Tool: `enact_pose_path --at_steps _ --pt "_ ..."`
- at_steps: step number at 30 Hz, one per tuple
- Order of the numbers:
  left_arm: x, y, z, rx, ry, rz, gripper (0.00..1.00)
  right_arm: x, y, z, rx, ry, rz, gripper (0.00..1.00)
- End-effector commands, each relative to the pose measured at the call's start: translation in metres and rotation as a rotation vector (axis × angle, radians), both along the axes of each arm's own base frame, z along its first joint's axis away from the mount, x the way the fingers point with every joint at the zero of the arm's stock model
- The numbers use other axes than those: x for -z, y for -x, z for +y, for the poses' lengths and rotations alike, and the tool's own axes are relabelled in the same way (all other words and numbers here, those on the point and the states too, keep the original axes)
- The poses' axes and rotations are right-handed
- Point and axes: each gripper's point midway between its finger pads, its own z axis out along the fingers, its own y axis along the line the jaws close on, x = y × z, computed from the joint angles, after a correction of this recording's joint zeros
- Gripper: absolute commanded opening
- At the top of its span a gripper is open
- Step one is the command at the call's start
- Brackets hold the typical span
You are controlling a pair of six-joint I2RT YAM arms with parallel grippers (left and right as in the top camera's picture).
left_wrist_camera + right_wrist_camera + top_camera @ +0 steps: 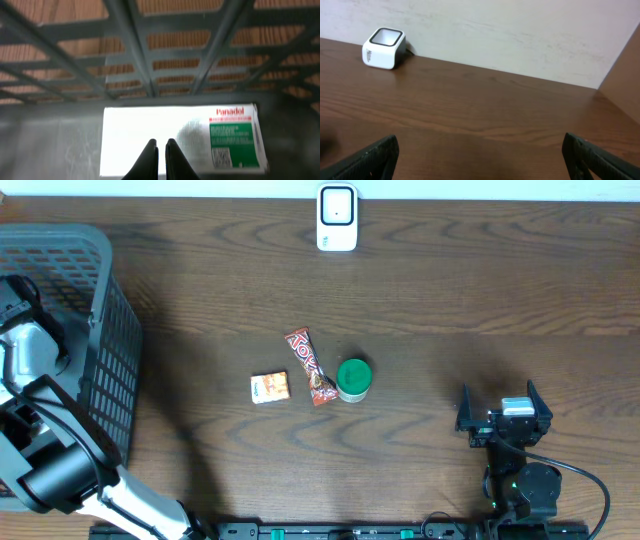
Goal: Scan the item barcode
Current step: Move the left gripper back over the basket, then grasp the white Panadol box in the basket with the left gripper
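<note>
Left pincer point(161, 146) is sitting inside the grey basket point(110, 330), fingers together just over the white Panadol box point(145, 130) on its floor, while right pincer point(500, 398) is hovering wide apart over the counter point(200, 290).

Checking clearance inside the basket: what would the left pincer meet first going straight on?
The white medicine box on the basket floor, just ahead of the left pincer; contact may already exist.
</note>
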Motion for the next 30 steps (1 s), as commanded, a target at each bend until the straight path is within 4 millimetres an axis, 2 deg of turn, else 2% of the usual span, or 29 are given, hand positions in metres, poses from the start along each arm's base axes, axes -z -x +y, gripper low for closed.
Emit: enact_pose_path --at_steps 1,10,17,24,30 --pt "0.006 0.009 0.014 -0.027 -0.034 0.038 0.08 0.001 0.000 0.003 -0.015 0.011 0.003 0.99" --pt "0.032 0.029 0.036 -0.089 -0.014 0.064 0.07 0.001 0.000 0.003 -0.015 0.011 0.004 0.99" --pt "0.039 0.034 0.037 -0.097 0.005 0.076 0.08 0.001 0.000 0.003 -0.015 0.011 0.004 0.99" --pt "0.054 0.028 0.015 -0.041 0.139 0.047 0.08 0.001 0.000 0.003 -0.015 0.011 0.004 0.99" --pt "0.068 0.017 -0.014 0.025 0.312 -0.009 0.07 0.001 0.000 0.003 -0.015 0.011 0.004 0.99"
